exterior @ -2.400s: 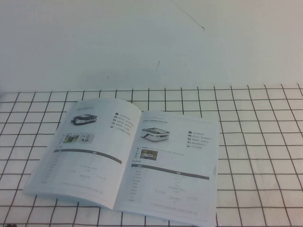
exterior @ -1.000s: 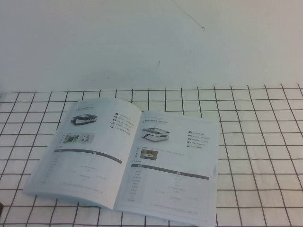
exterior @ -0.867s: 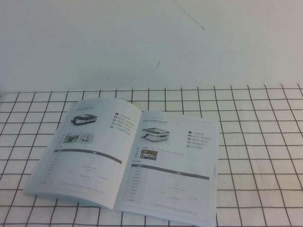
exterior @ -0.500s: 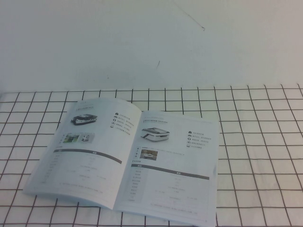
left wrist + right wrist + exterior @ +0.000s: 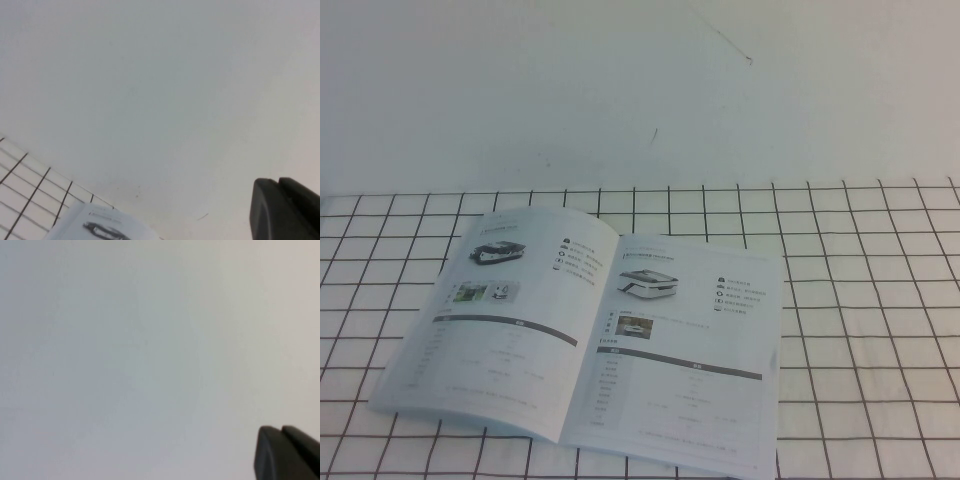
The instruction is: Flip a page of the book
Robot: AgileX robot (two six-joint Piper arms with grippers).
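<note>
Nothing looked begun: thin white glossy stapled book lay open flat on the black-gridded white cloth, its right-hand page unlifted, while left gripper and right gripper hung well away, both closed and empty.

Book open — lying flat.

Matte black, round-edged left gripper and right gripper, each with 1 thin seam.
</note>
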